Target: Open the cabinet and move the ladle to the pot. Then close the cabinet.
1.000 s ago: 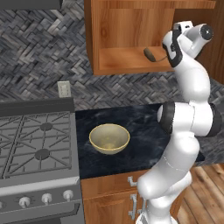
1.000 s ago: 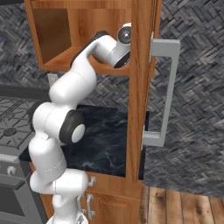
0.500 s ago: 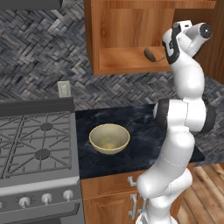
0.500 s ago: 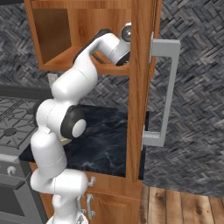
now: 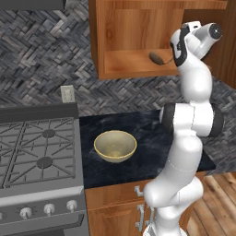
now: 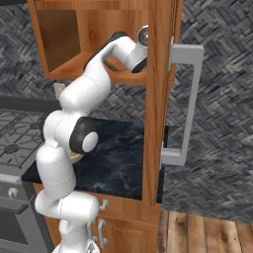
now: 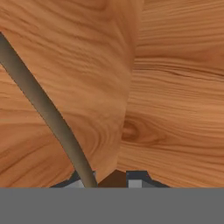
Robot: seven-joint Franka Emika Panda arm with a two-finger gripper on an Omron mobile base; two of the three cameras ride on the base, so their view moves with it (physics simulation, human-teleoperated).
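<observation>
The wall cabinet point(image 5: 124, 32) stands open, and its door point(image 6: 158, 99) with the long silver bar handle point(image 6: 190, 104) swings out to the right. On the shelf lies the dark ladle point(image 5: 156, 58), scoop to the left and thin handle toward my hand. My gripper point(image 5: 177, 50) reaches into the cabinet at the handle end. In the hand view the ladle handle point(image 7: 43, 109) runs from the upper left down to my gripper point(image 7: 107, 181), meeting the inner edge of the left fingertip point(image 7: 78, 182). The jaws stand narrow with a small gap; a firm clamp is not clear. The pot is in view.
The yellowish-beige pot point(image 5: 115, 145) sits on the dark stone counter point(image 5: 147, 129) below the cabinet. A gas stove point(image 5: 37, 147) stands to the left. The open door blocks the right side of the shelf in the right base view. Low cabinets point(image 6: 123, 227) sit under the counter.
The jaws have come in from wide apart to narrow around the ladle handle. The hand has moved slightly farther into the cabinet; the ladle has not moved.
</observation>
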